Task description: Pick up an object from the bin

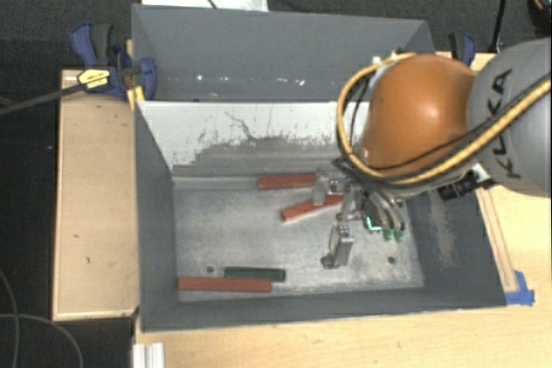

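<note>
My gripper [365, 240] hangs under the orange cover at the right of the bin floor, open, with one grey finger [338, 247] reaching down to the floor and nothing between its fingers. A red stick [309, 210] lies tilted just left of the gripper, its right end running under the wrist. A second red stick [286, 181] lies flat along the foot of the back wall, a little farther up and left.
Along the front wall at the left lie a long red stick [224, 284] and, touching it, a short dark green stick [255, 273]. The orange cover and looped cables hide the bin's right rear corner.
</note>
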### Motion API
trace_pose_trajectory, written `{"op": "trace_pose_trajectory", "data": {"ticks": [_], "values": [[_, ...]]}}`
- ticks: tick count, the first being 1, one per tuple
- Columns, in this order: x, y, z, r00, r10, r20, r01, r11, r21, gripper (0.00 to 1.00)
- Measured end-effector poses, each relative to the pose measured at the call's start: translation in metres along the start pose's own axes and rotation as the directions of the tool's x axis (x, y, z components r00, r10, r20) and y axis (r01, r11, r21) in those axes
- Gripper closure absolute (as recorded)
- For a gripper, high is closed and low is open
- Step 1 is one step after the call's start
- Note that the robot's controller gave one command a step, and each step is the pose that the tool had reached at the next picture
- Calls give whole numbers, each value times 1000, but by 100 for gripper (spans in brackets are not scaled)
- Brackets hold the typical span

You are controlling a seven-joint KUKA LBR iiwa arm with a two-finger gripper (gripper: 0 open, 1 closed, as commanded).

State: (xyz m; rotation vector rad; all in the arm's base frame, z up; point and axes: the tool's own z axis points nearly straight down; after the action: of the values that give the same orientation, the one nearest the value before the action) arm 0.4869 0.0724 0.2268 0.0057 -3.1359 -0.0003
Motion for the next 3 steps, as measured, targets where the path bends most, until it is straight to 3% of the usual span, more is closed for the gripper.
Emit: {"op": "trace_pose_trajectory", "data": {"ticks": [1, 2, 3], "values": [[-47, -99, 73, 975, -221, 3, 221, 975, 3, 0], [-99, -34, 147, 955, -296, 8, 296, 955, -2, 0], [-100, -38, 143, 958, -287, 10, 287, 958, 1, 100]]}}
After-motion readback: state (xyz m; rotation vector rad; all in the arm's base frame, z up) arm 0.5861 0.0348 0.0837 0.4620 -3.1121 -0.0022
